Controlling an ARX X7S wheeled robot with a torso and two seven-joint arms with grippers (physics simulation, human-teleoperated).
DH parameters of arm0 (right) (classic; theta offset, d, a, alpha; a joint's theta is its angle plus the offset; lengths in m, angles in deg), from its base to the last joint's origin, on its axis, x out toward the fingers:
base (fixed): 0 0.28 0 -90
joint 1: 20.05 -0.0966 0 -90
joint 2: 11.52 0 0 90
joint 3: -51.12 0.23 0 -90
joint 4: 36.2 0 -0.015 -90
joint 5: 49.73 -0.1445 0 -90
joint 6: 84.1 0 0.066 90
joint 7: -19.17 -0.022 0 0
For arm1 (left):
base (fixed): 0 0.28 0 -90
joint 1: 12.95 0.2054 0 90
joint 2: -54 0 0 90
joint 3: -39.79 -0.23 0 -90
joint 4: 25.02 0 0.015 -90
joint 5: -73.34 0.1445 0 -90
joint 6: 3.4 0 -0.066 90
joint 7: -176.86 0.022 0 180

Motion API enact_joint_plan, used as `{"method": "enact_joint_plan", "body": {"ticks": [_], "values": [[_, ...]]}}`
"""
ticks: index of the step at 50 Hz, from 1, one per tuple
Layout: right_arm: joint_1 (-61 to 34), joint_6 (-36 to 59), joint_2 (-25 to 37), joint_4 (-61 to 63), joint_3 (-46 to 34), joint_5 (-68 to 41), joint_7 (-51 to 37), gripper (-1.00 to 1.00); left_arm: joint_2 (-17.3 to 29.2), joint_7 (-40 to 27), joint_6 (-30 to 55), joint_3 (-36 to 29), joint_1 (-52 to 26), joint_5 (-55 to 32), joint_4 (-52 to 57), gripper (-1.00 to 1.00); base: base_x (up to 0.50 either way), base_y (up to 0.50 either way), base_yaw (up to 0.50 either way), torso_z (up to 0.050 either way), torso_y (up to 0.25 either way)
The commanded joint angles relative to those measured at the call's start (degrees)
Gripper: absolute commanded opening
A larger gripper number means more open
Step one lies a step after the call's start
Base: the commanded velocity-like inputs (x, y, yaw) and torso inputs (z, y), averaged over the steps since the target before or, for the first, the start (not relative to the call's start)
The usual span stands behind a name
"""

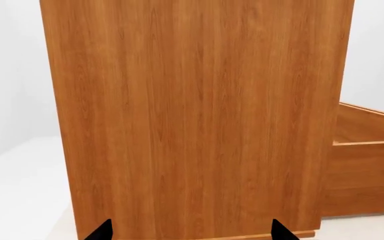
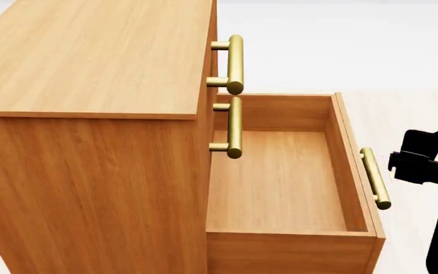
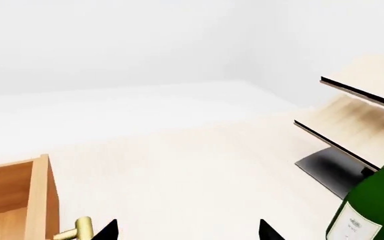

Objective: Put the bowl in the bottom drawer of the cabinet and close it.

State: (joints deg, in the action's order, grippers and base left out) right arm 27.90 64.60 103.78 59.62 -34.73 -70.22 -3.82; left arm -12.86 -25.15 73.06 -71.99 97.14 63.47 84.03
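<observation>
Already the bottom drawer (image 2: 280, 177) stands pulled out and empty beside the right gripper (image 2: 417, 151), whose fingers sit spread wide near its handle (image 2: 376, 178) (no bowl visible anywhere).

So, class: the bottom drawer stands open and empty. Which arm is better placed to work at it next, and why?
Probably the right: the right gripper hovers beside the bottom drawer handle. The left wrist view only faces the cabinet side panel.
</observation>
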Motion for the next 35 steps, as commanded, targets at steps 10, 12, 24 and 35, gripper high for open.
{"method": "enact_joint_plan", "body": {"ticks": [10,12,24,35], "values": [[1.3,1.2,-0.5,0.9,6.8,2.1,-7.6,1.00,-0.8,0.4,-3.0,-0.7,-1.1,0.4,-4.3,1.00,0.00,0.00,0.00,0.000,0.000],[1.5,1.4,-0.4,1.0,7.1,2.2,-7.9,1.00,-0.9,0.5,-3.2,-0.7,-1.1,0.4,-4.6,1.00,0.00,0.00,0.00,0.000,0.000],[1.5,1.2,-1.2,-0.1,9.4,4.3,-12.4,1.00,-0.9,0.5,-3.5,-0.8,-1.3,-0.1,-5.0,1.00,0.00,0.00,0.00,0.000,0.000],[2.1,0.1,-1.8,-2.0,12.9,5.4,-15.3,1.00,-0.6,0.1,-3.2,-1.0,-1.1,0.1,-4.5,1.00,0.00,0.00,0.00,0.000,0.000]]}}
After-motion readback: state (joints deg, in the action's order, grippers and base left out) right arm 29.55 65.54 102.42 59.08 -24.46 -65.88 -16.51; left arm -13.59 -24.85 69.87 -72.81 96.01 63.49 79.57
